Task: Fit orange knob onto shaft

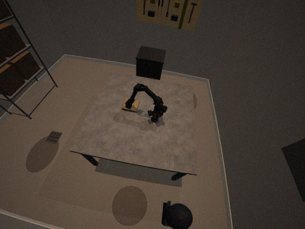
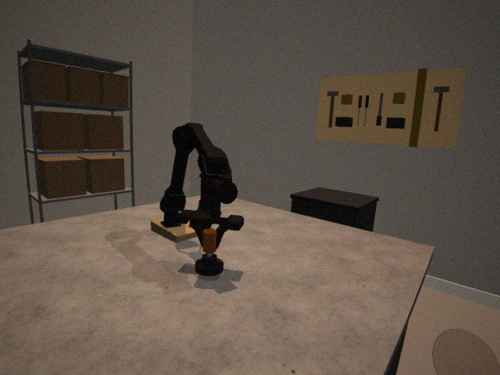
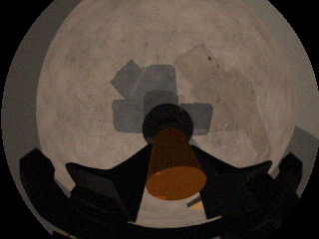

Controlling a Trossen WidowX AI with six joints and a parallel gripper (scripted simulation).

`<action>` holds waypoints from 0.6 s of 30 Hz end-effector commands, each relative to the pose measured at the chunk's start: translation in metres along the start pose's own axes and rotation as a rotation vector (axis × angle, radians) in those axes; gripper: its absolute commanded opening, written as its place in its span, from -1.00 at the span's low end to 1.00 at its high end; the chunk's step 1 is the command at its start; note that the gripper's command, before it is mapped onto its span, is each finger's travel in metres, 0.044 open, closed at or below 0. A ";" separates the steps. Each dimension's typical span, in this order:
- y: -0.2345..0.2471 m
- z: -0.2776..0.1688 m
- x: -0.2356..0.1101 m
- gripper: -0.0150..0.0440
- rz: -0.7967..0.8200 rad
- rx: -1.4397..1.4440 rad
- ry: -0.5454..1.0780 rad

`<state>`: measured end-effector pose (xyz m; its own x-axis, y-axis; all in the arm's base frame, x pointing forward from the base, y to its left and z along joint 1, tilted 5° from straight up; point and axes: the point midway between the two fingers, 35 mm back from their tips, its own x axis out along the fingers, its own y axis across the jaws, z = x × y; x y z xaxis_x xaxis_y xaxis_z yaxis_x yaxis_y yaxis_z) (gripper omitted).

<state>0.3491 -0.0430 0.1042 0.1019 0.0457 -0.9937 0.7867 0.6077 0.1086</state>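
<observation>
My gripper is shut on the orange knob and holds it upright. The knob hangs straight above the black round pedestal. In the exterior view a short piece of the silver shaft shows between the knob's underside and the pedestal. In the wrist view the knob's lower end overlaps the pedestal's middle and hides the shaft. The knob's hole and the shaft's flat side are not visible.
The arm's base sits on a tan plate behind the pedestal on the grey table. A dark cabinet stands beyond the table. A shelf with boxes stands at the left.
</observation>
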 end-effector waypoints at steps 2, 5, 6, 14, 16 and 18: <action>0.001 0.001 0.001 -0.49 0.002 0.004 0.000; 0.001 0.001 0.001 -0.49 0.002 0.004 0.000; 0.001 0.001 0.001 -0.49 0.002 0.004 0.000; 0.001 0.001 -0.004 -0.49 0.002 0.004 0.000; 0.001 0.001 -0.005 -0.49 0.002 0.013 0.000; 0.001 0.001 -0.005 -0.49 0.002 0.057 0.000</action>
<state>0.3492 -0.0433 0.1067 0.1001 0.0458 -0.9939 0.7959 0.5958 0.1076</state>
